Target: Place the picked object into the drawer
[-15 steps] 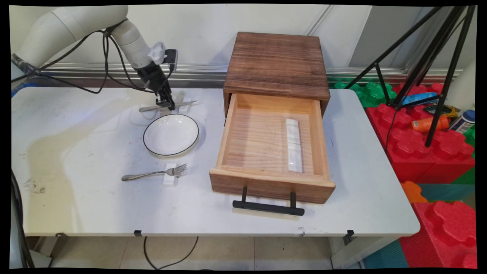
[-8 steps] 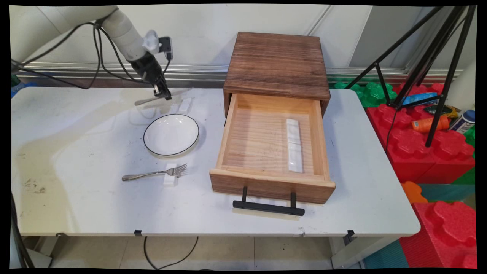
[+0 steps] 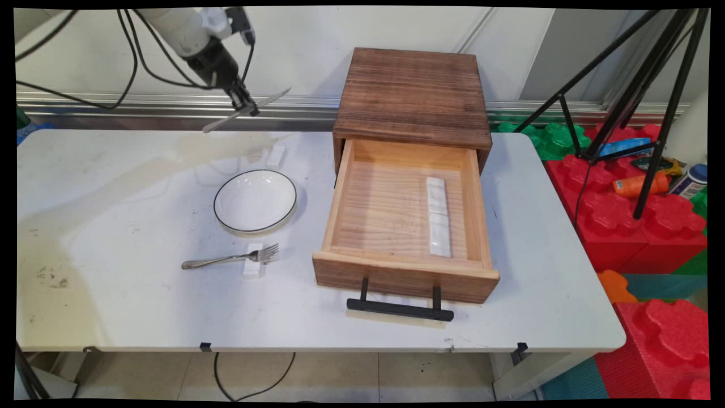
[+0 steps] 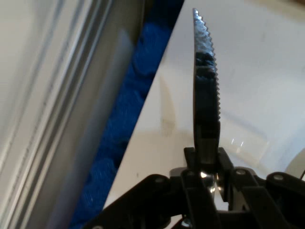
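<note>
Above the table's (image 3: 141, 294) far left edge, the gripper (image 3: 247, 107) has its jaws clenched on a serrated knife (image 3: 272, 98), held tilted in the air, beyond the white plate (image 3: 255, 200) and small white rest (image 3: 276, 155).

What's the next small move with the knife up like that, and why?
Probably carry it right toward the open drawer. The tool is shut on the knife, held in the air above the table's far edge, clear of its small white rest and the plate. A long white rest lies in the drawer.
</note>
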{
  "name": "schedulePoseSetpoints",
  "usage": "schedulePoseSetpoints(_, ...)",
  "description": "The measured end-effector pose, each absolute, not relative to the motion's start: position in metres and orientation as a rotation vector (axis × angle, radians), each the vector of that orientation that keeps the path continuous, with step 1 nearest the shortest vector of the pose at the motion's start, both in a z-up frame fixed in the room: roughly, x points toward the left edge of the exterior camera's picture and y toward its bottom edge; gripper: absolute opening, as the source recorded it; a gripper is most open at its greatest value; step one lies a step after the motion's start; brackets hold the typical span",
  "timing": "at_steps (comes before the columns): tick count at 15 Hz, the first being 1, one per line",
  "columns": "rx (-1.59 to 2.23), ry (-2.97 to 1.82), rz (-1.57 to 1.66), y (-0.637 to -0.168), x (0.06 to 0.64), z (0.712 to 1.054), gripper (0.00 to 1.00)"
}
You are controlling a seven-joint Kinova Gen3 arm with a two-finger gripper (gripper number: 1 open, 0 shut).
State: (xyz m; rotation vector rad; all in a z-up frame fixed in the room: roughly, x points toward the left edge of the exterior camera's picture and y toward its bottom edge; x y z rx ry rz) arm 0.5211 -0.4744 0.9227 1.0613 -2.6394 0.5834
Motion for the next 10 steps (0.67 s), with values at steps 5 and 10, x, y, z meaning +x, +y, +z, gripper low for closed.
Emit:
schedulePoseSetpoints(5, 0.952, -2.598, 0.637, -0.462, 0.477, 0.970, 0.00)
schedulePoseSetpoints(10, 0.773, -2.574, 0.623, -0.448, 0.410, 1.010, 0.00)
